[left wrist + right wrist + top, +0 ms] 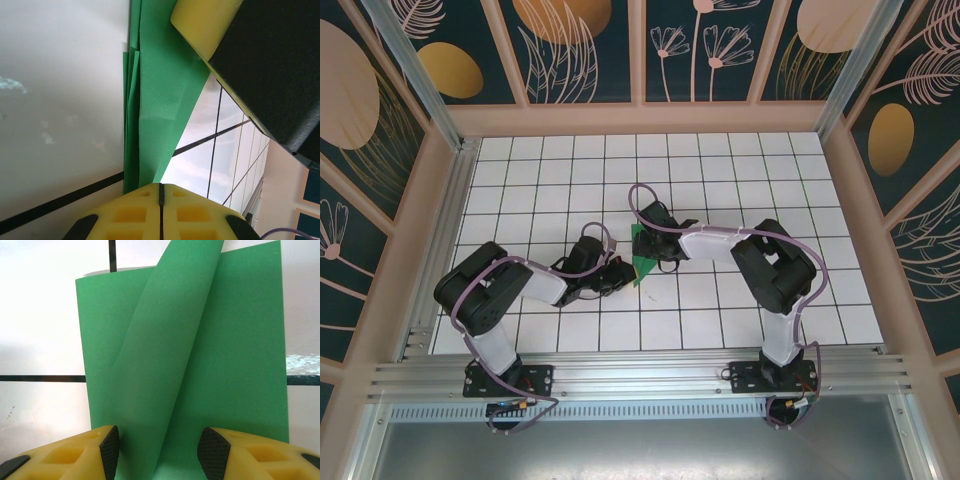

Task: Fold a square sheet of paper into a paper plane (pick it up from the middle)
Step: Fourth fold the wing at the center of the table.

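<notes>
My left gripper (161, 200) is pinched tight on the near edge of the paper (160, 100), whose folded layers run straight up the frame from the fingertips. My right gripper (161, 452) stands half spread, straddling a raised flap without squeezing it. Both wrists crowd the paper at the centre of the table (720, 190), so I judge each arm hems in the other's next move.
</notes>
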### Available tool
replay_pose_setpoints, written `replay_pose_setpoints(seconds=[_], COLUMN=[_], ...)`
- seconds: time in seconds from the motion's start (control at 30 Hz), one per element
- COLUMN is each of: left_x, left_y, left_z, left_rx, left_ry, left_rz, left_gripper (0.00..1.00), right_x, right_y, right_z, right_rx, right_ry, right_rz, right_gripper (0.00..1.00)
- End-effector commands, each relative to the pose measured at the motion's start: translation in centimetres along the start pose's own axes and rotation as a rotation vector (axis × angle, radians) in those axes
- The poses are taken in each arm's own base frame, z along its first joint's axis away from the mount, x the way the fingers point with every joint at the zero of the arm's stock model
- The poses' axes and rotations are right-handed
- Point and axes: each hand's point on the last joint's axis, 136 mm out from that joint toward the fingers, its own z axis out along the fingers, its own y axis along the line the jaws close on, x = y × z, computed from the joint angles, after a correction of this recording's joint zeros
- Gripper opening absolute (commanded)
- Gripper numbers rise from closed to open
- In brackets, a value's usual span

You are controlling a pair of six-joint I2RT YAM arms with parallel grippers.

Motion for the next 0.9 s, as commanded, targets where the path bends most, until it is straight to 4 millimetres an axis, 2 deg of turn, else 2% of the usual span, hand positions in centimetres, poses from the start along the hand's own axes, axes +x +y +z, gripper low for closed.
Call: replay_pose_setpoints(seconds=[0.0, 0.3, 0.87], left_x=[0.4, 0.2, 1.1], left_y=[0.5, 1.4, 1.3], left_z=[0.4, 0.0, 0.8], left_rx=[-0.019, -0.086, -0.092], left_ry=[0.018, 0.004, 0.071], left_rz=[-0.004, 0.007, 0.036], left_gripper=[0.09, 0.08, 0.12], right_x=[8.3, 8.5, 8.5], right_y=[-11.1, -11.3, -11.2], right_z=[3.6, 3.7, 3.9], right_rx=[0.364, 0.373, 0.372], right_ry=[0.249, 0.254, 0.258], right_rz=[-0.023, -0.021, -0.023], right_gripper=[0.54, 0.54, 0.54])
